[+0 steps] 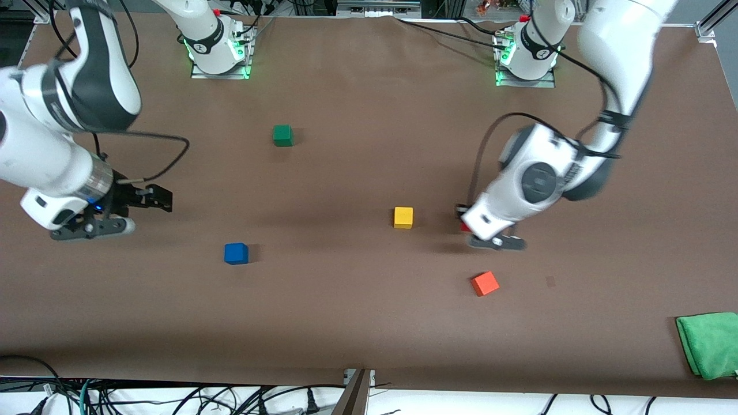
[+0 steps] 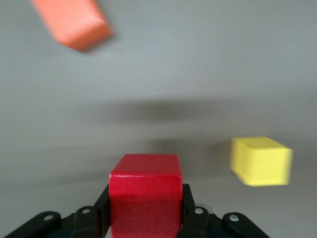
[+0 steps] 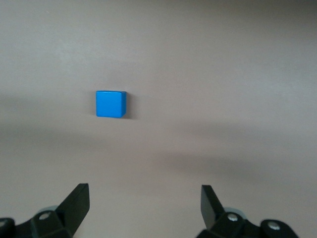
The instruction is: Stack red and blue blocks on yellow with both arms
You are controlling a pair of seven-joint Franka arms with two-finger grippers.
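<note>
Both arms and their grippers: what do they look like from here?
Both are bulky white jointed arms with dark grey joint bands and loose black cables. The left gripper and right gripper are black with two fingers. Each base glows green, with a red cap above.

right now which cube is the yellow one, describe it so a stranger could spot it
Start at the left gripper, which holds the red cube low over the table. Beside it, toward the right arm's end, sits the yellow cube, alone on the bare surface. The orange cube lies nearer the front camera and is redder, not bright yellow.
</note>
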